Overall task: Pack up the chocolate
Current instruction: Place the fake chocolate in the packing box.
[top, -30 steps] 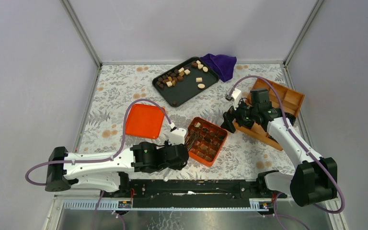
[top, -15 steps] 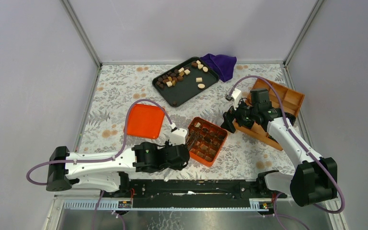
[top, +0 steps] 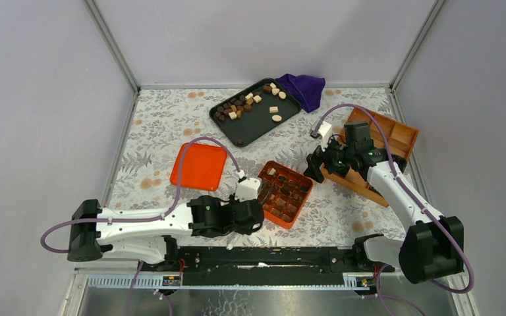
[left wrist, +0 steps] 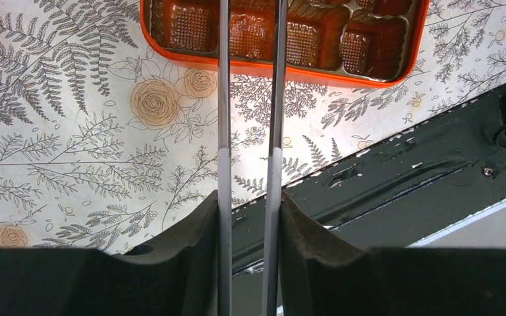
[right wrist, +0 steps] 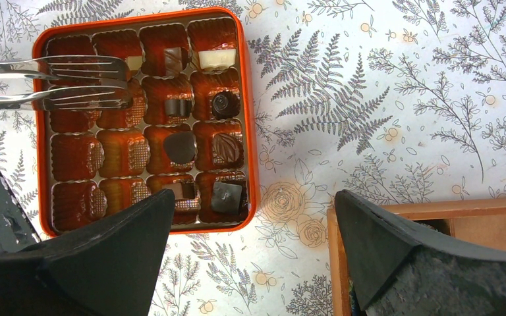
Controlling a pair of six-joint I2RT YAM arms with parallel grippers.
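Note:
Many small brown and cream chocolate pieces (top: pixel 247 102) lie on the black tray (top: pixel 237 135) at the back. The orange box (top: pixel 301 201) in the middle holds several pieces (right wrist: pixel 180 146) in its back cells. My left gripper (top: pixel 255 209) is shut on metal tongs (left wrist: pixel 223 99). The fork-like tong tips (right wrist: pixel 85 82) hover over the box's cells at its near-left corner, a little apart, with no piece clearly between them. My right gripper (right wrist: pixel 253 197) is open and empty above the table, between the box rim (right wrist: pixel 253 131) and the wooden box (right wrist: pixel 435 210).
The orange lid (top: pixel 199 166) lies left of the box. A purple cloth (top: pixel 303 85) sits at the back right, behind the tray. The wooden compartment box (top: pixel 395 138) stands at the right edge. The black base rail (left wrist: pixel 402 184) runs along the near edge.
My left arm has moved only slightly, keeping the tongs over the box's near-left corner. The right arm has not moved.

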